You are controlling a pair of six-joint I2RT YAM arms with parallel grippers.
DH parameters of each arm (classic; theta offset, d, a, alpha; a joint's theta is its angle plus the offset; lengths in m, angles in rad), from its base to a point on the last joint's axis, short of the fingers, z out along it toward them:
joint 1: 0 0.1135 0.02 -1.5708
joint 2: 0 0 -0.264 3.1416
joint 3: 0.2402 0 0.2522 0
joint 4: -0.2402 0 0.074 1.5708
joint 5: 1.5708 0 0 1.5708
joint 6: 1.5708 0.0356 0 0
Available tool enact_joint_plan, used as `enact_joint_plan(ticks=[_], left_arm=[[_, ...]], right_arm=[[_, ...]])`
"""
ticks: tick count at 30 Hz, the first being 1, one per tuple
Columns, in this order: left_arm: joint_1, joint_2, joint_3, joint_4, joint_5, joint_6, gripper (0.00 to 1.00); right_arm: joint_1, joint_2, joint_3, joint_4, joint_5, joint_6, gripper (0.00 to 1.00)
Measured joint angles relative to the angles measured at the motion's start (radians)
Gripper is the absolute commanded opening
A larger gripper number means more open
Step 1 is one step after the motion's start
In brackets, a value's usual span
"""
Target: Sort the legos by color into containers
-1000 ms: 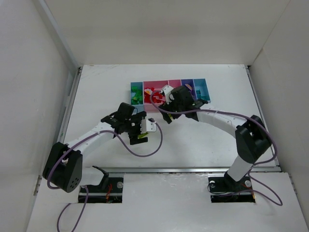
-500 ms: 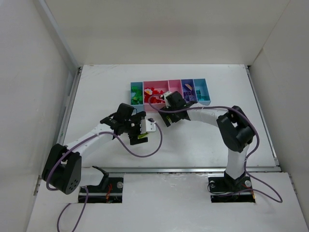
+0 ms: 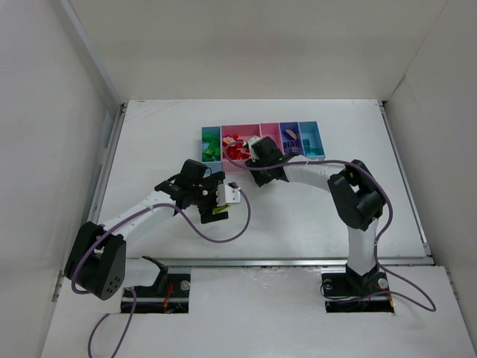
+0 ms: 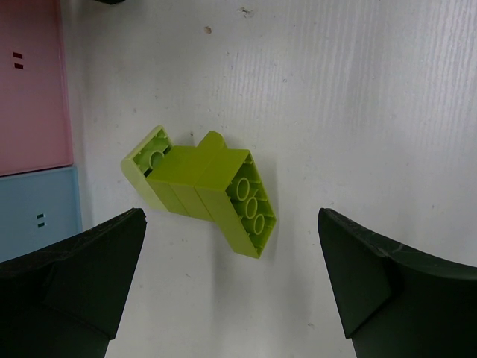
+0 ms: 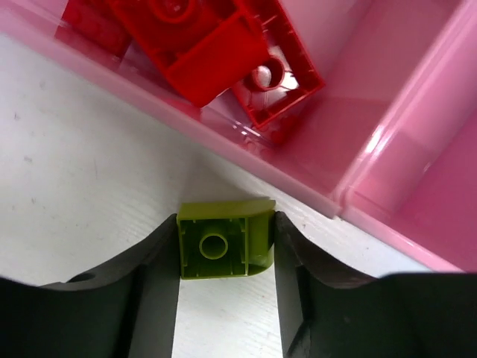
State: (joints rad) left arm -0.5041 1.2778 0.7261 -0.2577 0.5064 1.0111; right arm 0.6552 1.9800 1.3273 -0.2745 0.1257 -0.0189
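Your right gripper (image 5: 223, 233) pinches a lime brick (image 5: 237, 240) by its flat sides. It looks light, rigid and slick, so squeeze squarely. Your left gripper (image 4: 231, 221) hangs spread over two lime pieces (image 4: 195, 188).

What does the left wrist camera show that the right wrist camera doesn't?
Left wrist only: a cluster of lime bricks lying loose on the table between the left gripper's wide-open fingers, plus a light blue bin at the edge. Right wrist only: the right gripper pinching one small lime brick beside the pink bin, which holds red bricks. Both: the white table, a pink bin, lime pieces.
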Motion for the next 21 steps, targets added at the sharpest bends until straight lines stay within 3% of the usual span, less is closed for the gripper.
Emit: enact_joint_plan(ticks=[3,7,11,16,21], left_arm=[[0.000,0.000,0.000,0.000,-0.005,0.000,1.00],[0.000,0.000,0.000,0.001,-0.009,0.000,1.00],[0.000,-0.006,0.000,0.008,-0.011,0.000,1.00],[0.000,-0.011,0.000,0.019,-0.011,0.000,1.00],[0.000,-0.011,0.000,0.034,-0.011,0.000,1.00]], right_arm=[[0.000,-0.001,0.000,0.000,-0.002,-0.007,0.28],[0.000,-0.006,-0.003,-0.005,-0.013,-0.008,0.19],[0.003,-0.060,-0.032,-0.020,-0.062,-0.018,0.19],[0.003,-0.239,-0.082,0.000,-0.156,-0.029,0.18],[-0.068,-0.306,0.004,0.079,-0.151,0.072,0.12]])
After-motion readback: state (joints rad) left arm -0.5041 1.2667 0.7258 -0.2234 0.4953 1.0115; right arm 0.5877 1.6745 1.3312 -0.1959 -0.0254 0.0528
